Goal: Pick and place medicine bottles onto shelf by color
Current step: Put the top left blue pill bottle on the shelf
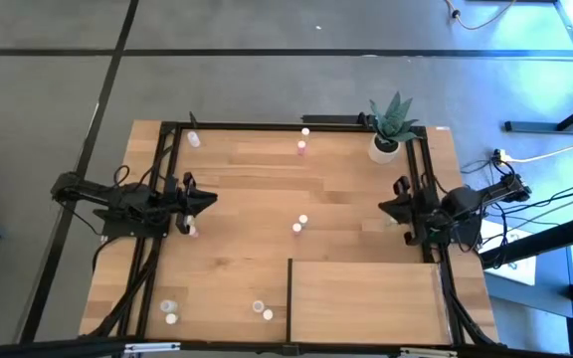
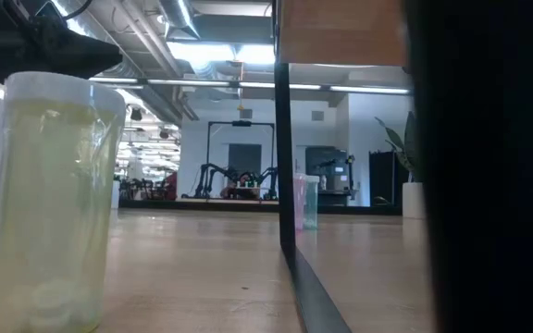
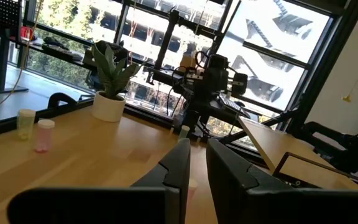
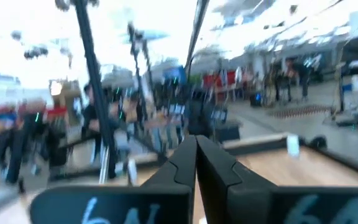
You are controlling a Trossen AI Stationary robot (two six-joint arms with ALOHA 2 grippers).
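Observation:
Small medicine bottles stand scattered on the planked table: one at the far left (image 1: 194,139), two at the far middle (image 1: 302,140), two in the centre (image 1: 299,225), two by my left arm (image 1: 192,231), and several near the front edge (image 1: 170,311) (image 1: 263,311). The shelf (image 1: 366,288), a pale wood panel with a dark edge, sits at the near right. My left gripper (image 1: 207,202) (image 3: 197,163) hovers at the table's left side, slightly open and holding nothing. My right gripper (image 1: 386,208) (image 4: 196,149) hovers at the right side, shut and holding nothing.
A white pot with a green plant (image 1: 386,134) stands at the far right corner. A dark metal frame (image 1: 267,125) runs along the table's edges. In the low view a pale yellow bottle (image 2: 54,203) stands close to the camera, and the shelf's dark edge (image 2: 283,139) rises beside it.

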